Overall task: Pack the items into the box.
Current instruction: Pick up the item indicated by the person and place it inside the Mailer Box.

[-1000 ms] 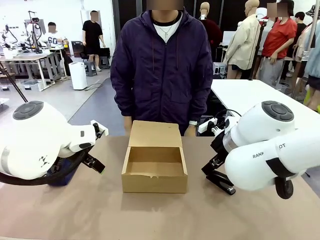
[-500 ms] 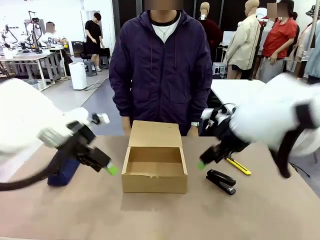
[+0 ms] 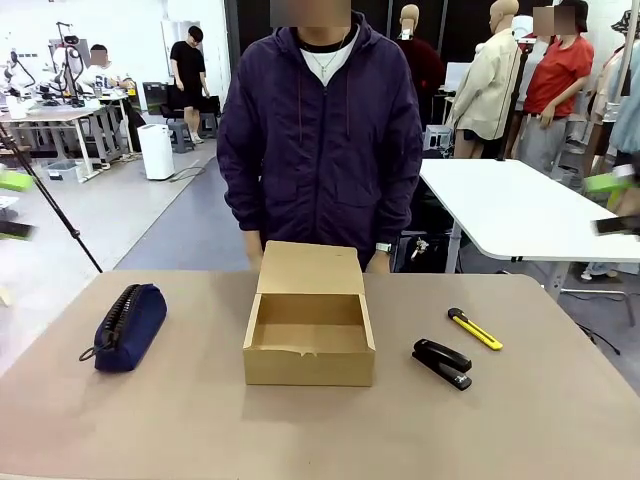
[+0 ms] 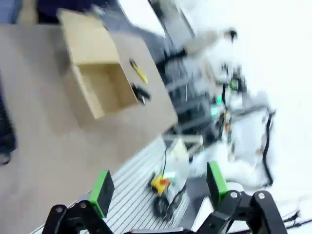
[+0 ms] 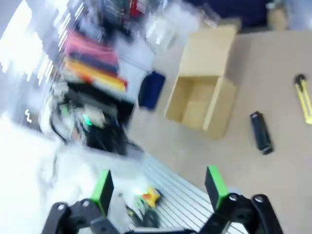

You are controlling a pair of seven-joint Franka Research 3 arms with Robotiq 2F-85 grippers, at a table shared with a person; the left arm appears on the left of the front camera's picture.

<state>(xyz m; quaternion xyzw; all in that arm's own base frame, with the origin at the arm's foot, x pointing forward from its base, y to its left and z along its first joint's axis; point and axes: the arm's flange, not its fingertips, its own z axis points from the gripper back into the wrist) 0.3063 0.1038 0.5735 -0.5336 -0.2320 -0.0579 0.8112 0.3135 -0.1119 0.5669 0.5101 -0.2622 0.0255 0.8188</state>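
The open brown box (image 3: 309, 368) stands mid-table with its lid flap toward the person and nothing inside. A navy zip pouch (image 3: 128, 326) lies to its left. On its right lie a black stapler (image 3: 442, 362) and a yellow-and-black utility knife (image 3: 475, 328). My left gripper (image 4: 158, 187) is open and high above the table, far from the box (image 4: 87, 41), knife (image 4: 138, 71) and stapler (image 4: 140, 94). My right gripper (image 5: 158, 187) is open too, raised well off the box (image 5: 207, 51), pouch (image 5: 151, 89), stapler (image 5: 261, 132) and knife (image 5: 303, 97). Both wrist views are blurred.
A person in a dark purple jacket (image 3: 320, 140) stands at the far edge, right behind the box. A white table (image 3: 510, 205) sits beyond on the right. A thin black tripod leg (image 3: 55, 215) slants at the far left.
Both arms have swung up and away from beside the box toward the picture's edges, uncovering the pouch, stapler and knife. Nothing on the table has moved.
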